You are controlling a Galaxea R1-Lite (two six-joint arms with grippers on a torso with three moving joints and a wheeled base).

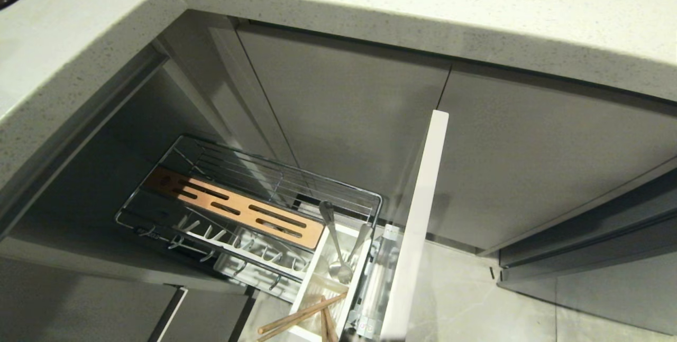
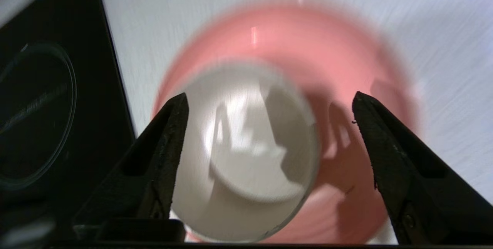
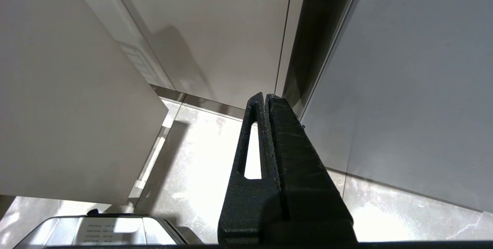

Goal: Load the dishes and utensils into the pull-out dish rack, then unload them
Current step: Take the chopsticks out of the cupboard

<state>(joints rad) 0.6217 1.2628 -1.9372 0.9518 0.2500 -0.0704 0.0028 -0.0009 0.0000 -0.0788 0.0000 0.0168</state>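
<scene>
My left claw stands wide above the bench, its two black fingers spread with nothing gripped between them. Straight below it a small off-white bowl sits on a pale-pink plate; the bowl covers the plate's 7 o'clock part, and one finger is close against the bowl's rim, though I cannot tell if it touches. A black cooktop lies just beside the plate at 9 o'clock.

From my head camera, the pull-out dish rack is drawn out of the lower cabinet. Its wooden slotted strip holds no plate, and no bowl sits in the wire basket. At the rack's 4 o'clock end the white cutlery caddy has metal cutlery standing in it, and a pair of wooden chopsticks leaning in it at 6 o'clock. I cannot tell if one of the metal pieces is the fork.

My right claw is pressed tight together, empty, hanging low beside the cabinet fronts, above the floor.

My judgement: the plate and bowl are out of the rack on the bench, so either they are not yet loaded or they are already unloaded; the pictures do not say which. The chopsticks and cutlery are in the caddy.
</scene>
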